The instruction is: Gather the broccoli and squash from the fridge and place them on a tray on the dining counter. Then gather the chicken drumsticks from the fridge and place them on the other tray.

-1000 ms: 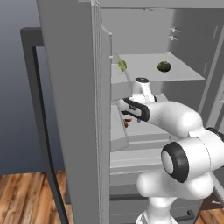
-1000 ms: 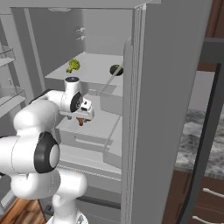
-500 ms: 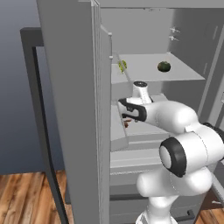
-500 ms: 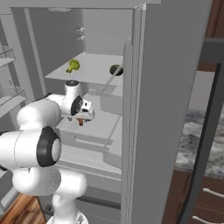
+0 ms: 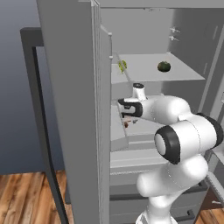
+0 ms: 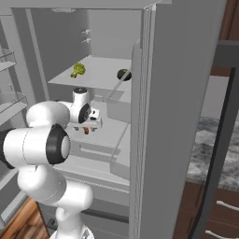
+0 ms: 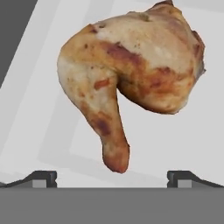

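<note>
Low at the bottom of the hand view, the gripper point(image 7: 112, 177) shows its two dark fingertips point(image 7: 41, 177) set wide apart, with nothing between them. Just above them, across the middle and upper part of that view, lies one of the chicken drumsticks point(image 7: 131, 78) on a pale fridge shelf point(image 7: 35, 109), its narrow bone end pointing down toward the gap between the tips without touching either.

Meanwhile the left base view has the gripper point(image 5: 128, 119) near the picture's centre, reaching into the open fridge point(image 5: 74, 109) over a small reddish-brown piece on the middle shelf. In the right base view it point(image 6: 88, 127) sits left of centre, above that same piece. On the shelf above, toward the top of both views, rest the broccoli point(image 6: 77, 70) and a dark green round squash point(image 6: 123, 74), well apart from each other.
</note>
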Available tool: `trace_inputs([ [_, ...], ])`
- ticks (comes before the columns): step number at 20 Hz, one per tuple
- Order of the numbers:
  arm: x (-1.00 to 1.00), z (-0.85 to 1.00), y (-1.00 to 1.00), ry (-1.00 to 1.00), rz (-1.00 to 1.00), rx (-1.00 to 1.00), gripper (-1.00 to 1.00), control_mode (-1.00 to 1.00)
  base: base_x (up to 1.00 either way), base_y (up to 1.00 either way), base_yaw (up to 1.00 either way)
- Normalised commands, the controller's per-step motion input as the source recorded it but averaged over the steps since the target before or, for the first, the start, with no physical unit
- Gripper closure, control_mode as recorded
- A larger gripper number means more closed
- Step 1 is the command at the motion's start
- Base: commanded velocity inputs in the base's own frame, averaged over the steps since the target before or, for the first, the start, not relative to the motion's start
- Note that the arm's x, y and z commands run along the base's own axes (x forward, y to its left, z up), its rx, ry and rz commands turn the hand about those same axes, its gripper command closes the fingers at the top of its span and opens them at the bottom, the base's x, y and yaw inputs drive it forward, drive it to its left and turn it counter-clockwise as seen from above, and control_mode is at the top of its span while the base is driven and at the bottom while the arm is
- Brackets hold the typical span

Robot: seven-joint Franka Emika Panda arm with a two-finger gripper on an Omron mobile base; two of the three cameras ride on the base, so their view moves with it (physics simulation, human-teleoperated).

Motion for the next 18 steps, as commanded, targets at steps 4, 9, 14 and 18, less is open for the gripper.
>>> trace_inputs([
  [4,0.38,-0.05,0.02,0.07,0.01,0.00,-1.00,-1.00,0.00,0.00,0.00],
  [9,0.21,-0.28,0.10,0.05,0.01,-0.04,-1.00,-1.00,0.00,0.00,0.00],
  [14,0.00,-0.37,0.12,0.03,0.01,-0.05,-1.00,-1.00,0.00,0.00,0.00],
  [18,0.08,-0.38,0.07,0.04,0.00,-0.05,1.00,-1.00,0.00,0.00,0.00],
])
